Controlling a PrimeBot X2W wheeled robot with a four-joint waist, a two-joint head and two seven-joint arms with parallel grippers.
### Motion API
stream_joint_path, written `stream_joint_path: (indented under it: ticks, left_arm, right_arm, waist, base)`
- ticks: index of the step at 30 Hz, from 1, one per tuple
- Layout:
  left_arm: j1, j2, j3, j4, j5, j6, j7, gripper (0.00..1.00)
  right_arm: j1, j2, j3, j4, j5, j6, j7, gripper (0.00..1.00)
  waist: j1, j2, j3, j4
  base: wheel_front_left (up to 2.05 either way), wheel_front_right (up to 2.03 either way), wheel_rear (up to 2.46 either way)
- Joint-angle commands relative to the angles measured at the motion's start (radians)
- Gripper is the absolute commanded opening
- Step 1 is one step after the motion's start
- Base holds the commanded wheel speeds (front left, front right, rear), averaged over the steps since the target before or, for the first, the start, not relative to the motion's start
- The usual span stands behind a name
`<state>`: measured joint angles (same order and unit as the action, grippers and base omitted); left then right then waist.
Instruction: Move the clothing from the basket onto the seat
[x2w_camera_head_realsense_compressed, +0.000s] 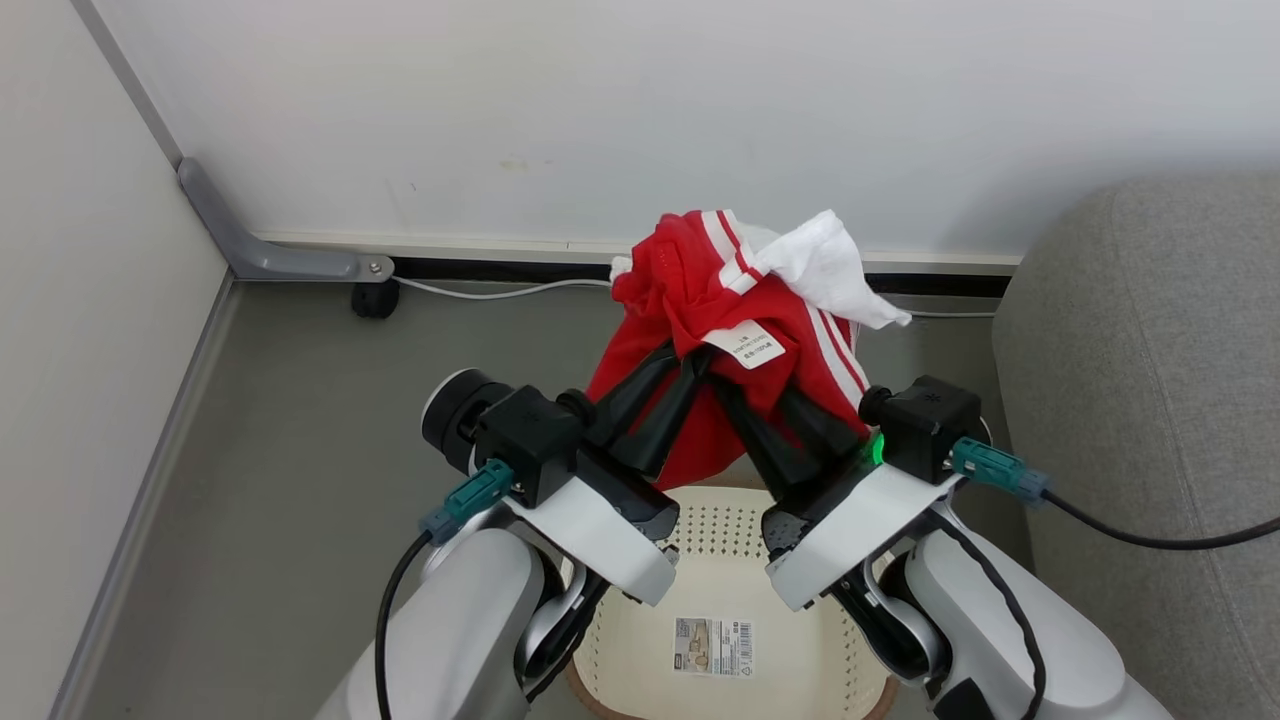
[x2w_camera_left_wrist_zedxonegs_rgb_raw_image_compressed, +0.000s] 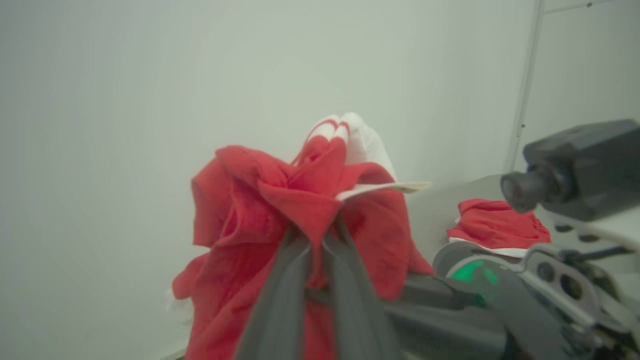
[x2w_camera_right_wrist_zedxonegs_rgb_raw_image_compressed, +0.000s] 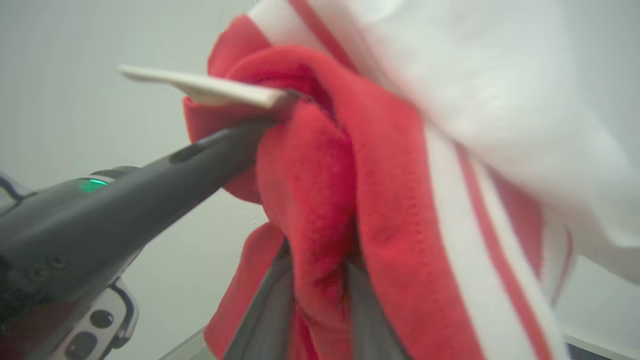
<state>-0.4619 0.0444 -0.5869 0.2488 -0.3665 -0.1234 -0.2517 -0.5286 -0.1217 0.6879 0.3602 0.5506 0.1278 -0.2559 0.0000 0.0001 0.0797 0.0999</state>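
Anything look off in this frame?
Nothing damaged or spilled. The red garment hangs bunched over the basket, pinched by the left gripper, the right gripper straddling it, a white flap sticking out.

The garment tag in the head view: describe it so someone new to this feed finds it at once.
Above the cream basket, a bunched red garment is held up before the white wall. Its tag sits on the fabric just above where the left gripper and right gripper converge. It is flat, rectangular and black-printed, unlike the soft white cloth up-right of it.
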Motion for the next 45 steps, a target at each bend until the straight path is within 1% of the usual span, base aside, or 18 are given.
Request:
stream_joint_path:
  ticks: [1,7,8,9,10,18,22,29,36,45]
  left_arm:
    - [-0.044,0.006,0.029,-0.014,-0.010,-0.005,-0.010,0.00]
    - [-0.036,0.006,0.047,0.002,-0.008,-0.001,-0.010,0.00]
    - [-0.034,0.006,0.049,0.007,-0.013,-0.001,-0.010,0.19]
    - [-0.033,0.006,0.048,0.014,-0.015,-0.002,-0.010,0.51]
    - [-0.034,0.006,0.049,0.017,-0.015,-0.002,-0.010,1.00]
    - [-0.032,0.006,0.045,0.042,-0.006,-0.005,-0.010,1.00]
    - [-0.031,0.006,0.043,0.060,0.001,-0.006,-0.010,1.00]
    - [-0.023,0.018,0.027,0.070,0.000,-0.007,-0.010,1.00]
    - [-0.013,0.048,-0.001,0.065,-0.009,-0.007,-0.010,1.00]
    - [0.021,0.077,-0.037,0.064,-0.026,-0.007,-0.010,1.00]
  right_arm:
    - [-0.021,0.016,0.006,-0.019,0.009,0.003,-0.006,0.00]
    - [-0.004,0.002,-0.006,-0.026,0.007,0.003,-0.006,0.00]
    - [-0.001,0.000,-0.009,-0.028,0.006,0.003,-0.006,0.00]
    - [0.002,-0.001,-0.012,-0.029,0.005,0.003,-0.006,0.00]
    - [0.003,-0.003,-0.014,-0.030,0.002,0.003,-0.006,0.00]
    - [0.013,-0.005,-0.049,-0.051,-0.013,0.003,-0.006,0.00]
    - [0.027,-0.014,-0.096,-0.065,-0.022,0.003,-0.006,0.00]
    - [0.045,-0.035,-0.183,-0.082,-0.045,0.003,-0.006,0.00]
    - [0.064,-0.058,-0.285,-0.112,-0.072,0.003,-0.006,0.00]
    - [0.097,-0.071,-0.370,-0.144,-0.092,0.003,-0.006,0.00]
  waist:
    - [0.0000,-0.0001,0.000,0.001]
    - [0.0000,-0.0001,0.008,-0.013]
    - [0.0000,-0.0001,0.009,-0.017]
    - [0.0000,-0.0001,0.010,-0.020]
    - [0.0000,-0.0001,0.012,-0.023]
    - [0.0000,-0.0001,0.020,-0.041]
    - [0.0000,-0.0001,0.024,-0.051]
    - [0.0000,-0.0001,0.029,-0.090]
    - [0.0000,-0.0001,0.030,-0.158]
    - [0.0000,-0.0001,0.016,-0.296]
  base:
    - [0.00,0.00,0.00]
    - [0.00,0.00,0.00]
    - [0.00,0.00,0.00]
    - [0.00,0.00,0.00]
    - [0.00,0.00,0.00]
    - [0.00,0.00,0.00]
    - [0.00,0.00,0.00]
    - [0.00,0.00,0.00]
    - [0.00,0.00,0.00]
    - [0.00,0.00,0.00]
